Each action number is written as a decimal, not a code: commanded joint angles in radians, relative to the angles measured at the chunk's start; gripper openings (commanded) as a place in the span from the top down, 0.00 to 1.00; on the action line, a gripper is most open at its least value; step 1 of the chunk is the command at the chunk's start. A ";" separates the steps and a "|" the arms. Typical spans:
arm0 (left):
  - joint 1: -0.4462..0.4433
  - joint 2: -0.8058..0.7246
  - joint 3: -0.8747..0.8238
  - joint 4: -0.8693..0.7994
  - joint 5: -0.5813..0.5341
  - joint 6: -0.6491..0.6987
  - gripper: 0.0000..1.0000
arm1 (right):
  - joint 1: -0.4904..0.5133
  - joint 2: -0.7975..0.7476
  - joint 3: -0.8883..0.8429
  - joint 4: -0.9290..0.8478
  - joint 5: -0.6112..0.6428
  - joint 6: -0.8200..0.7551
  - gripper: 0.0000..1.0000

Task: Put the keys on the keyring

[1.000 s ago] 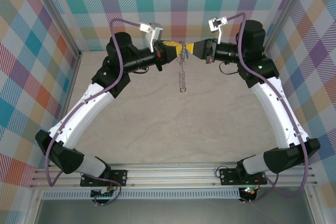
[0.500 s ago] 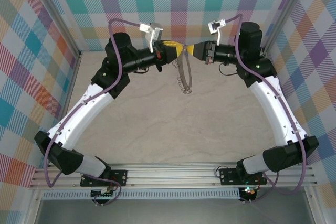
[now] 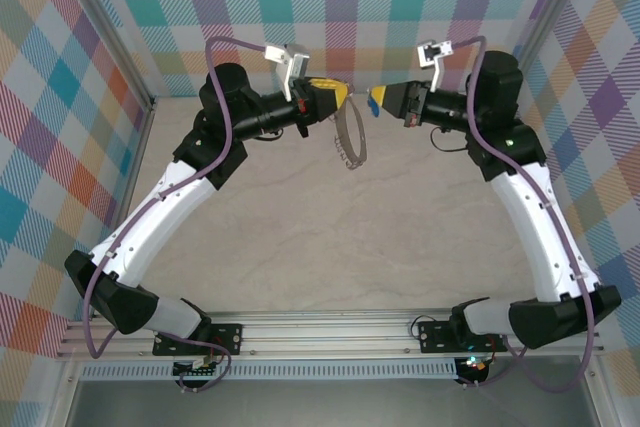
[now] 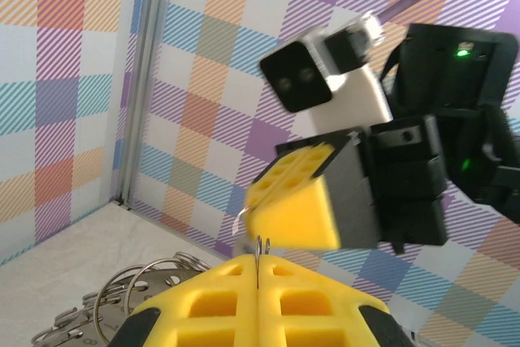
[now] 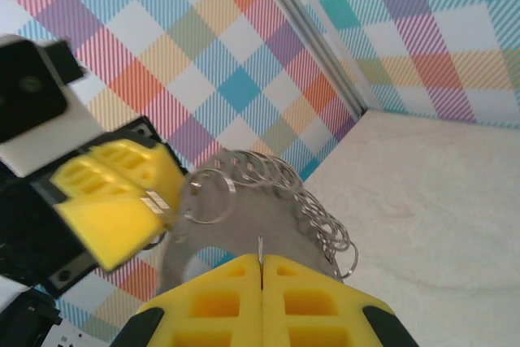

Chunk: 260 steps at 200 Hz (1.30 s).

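Keyring [image 3: 349,137]: pinching it by the top in the left claw [image 3: 338,95], letting it hang. Pinching the blue key [image 3: 371,100] in the right claw [image 3: 380,97], just beside the keyring's top. Probably best: sliding the key slowly onto a loop [image 5: 325,225], holding the keyring steady.

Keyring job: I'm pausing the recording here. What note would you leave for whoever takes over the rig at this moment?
Left gripper: shut on the keyring, which hangs below its pads.
Right gripper: shut on the blue key, held in the air a short gap from the ring.
Done: both parts are picked up and face each other.
Left: thread the key onto the ring; it is not on yet.
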 commanded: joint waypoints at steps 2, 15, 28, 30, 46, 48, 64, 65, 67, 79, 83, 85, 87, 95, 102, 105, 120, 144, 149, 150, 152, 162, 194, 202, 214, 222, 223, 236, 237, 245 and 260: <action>-0.009 -0.031 -0.002 0.046 0.014 0.000 1.00 | -0.001 -0.006 0.046 0.047 -0.013 0.008 1.00; -0.009 -0.026 0.001 0.048 0.016 -0.003 1.00 | 0.002 0.005 0.064 0.051 -0.030 0.011 1.00; -0.009 -0.023 0.003 0.049 0.017 -0.005 1.00 | 0.005 0.012 0.074 0.055 -0.034 0.009 1.00; -0.009 -0.023 0.005 0.049 0.018 -0.005 1.00 | 0.006 0.013 0.075 0.057 -0.035 0.010 1.00; -0.009 -0.019 0.007 0.049 0.018 -0.008 1.00 | 0.011 0.023 0.086 0.065 -0.038 0.013 1.00; -0.009 -0.020 0.008 0.049 0.020 -0.009 1.00 | 0.012 0.023 0.087 0.066 -0.039 0.013 1.00; -0.009 -0.018 0.008 0.050 0.018 -0.011 1.00 | 0.021 0.032 0.097 0.070 -0.040 0.013 1.00; -0.009 -0.018 0.008 0.050 0.018 -0.011 1.00 | 0.022 0.032 0.097 0.070 -0.040 0.013 1.00; -0.009 -0.019 0.008 0.050 0.019 -0.011 1.00 | 0.023 0.033 0.098 0.072 -0.040 0.013 1.00; -0.010 -0.018 0.008 0.048 0.018 -0.011 1.00 | 0.029 0.039 0.103 0.073 -0.039 0.011 1.00; -0.008 -0.019 0.009 0.046 0.019 -0.011 1.00 | 0.031 0.040 0.106 0.073 -0.040 0.011 1.00; -0.008 -0.019 0.010 0.047 0.018 -0.010 1.00 | 0.033 0.042 0.107 0.074 -0.041 0.010 1.00; -0.009 -0.019 0.010 0.046 0.018 -0.010 1.00 | 0.034 0.043 0.108 0.073 -0.041 0.010 1.00; -0.009 -0.017 0.009 0.045 0.018 -0.010 1.00 | 0.040 0.048 0.112 0.072 -0.043 0.008 1.00; -0.010 -0.016 0.010 0.046 0.018 -0.011 1.00 | 0.045 0.050 0.114 0.070 -0.041 0.005 1.00; -0.010 -0.017 0.010 0.046 0.018 -0.011 1.00 | 0.048 0.052 0.115 0.070 -0.040 0.005 1.00; -0.010 -0.016 0.011 0.044 0.017 -0.009 1.00 | 0.056 0.057 0.120 0.070 -0.040 0.003 1.00; -0.010 -0.014 0.010 0.045 0.016 -0.010 1.00 | 0.072 0.063 0.133 0.064 -0.041 -0.006 1.00; -0.010 -0.014 0.010 0.045 0.016 -0.010 1.00 | 0.074 0.064 0.136 0.062 -0.043 -0.006 1.00; -0.010 -0.014 0.010 0.045 0.017 -0.010 1.00 | 0.074 0.065 0.137 0.062 -0.043 -0.006 1.00; -0.009 -0.014 0.010 0.045 0.017 -0.011 1.00 | 0.075 0.065 0.137 0.062 -0.043 -0.007 1.00; -0.009 -0.014 0.010 0.046 0.016 -0.010 1.00 | 0.081 0.069 0.143 0.053 -0.043 -0.010 1.00; -0.009 -0.012 0.013 0.046 0.016 -0.011 1.00 | 0.097 0.079 0.145 0.042 -0.047 -0.018 1.00; -0.010 -0.013 0.013 0.048 0.016 -0.013 1.00 | 0.099 0.080 0.145 0.038 -0.046 -0.020 1.00; -0.010 -0.013 0.014 0.048 0.015 -0.013 1.00 | 0.102 0.083 0.142 0.037 -0.043 -0.022 1.00; -0.010 -0.012 0.014 0.048 0.015 -0.013 1.00 | 0.102 0.084 0.141 0.032 -0.042 -0.026 1.00; -0.009 -0.012 0.014 0.048 0.016 -0.013 1.00 | 0.102 0.085 0.141 0.031 -0.041 -0.026 1.00; -0.011 -0.013 0.014 0.048 0.015 -0.013 1.00 | 0.103 0.086 0.137 0.026 -0.038 -0.030 1.00; -0.010 -0.012 0.014 0.048 0.015 -0.013 1.00 | 0.103 0.086 0.136 0.026 -0.037 -0.029 1.00; -0.011 -0.013 0.014 0.048 0.015 -0.014 1.00 | 0.103 0.089 0.136 0.024 -0.037 -0.030 1.00; -0.011 -0.013 0.013 0.048 0.013 -0.013 1.00 | 0.104 0.093 0.136 0.013 -0.030 -0.036 1.00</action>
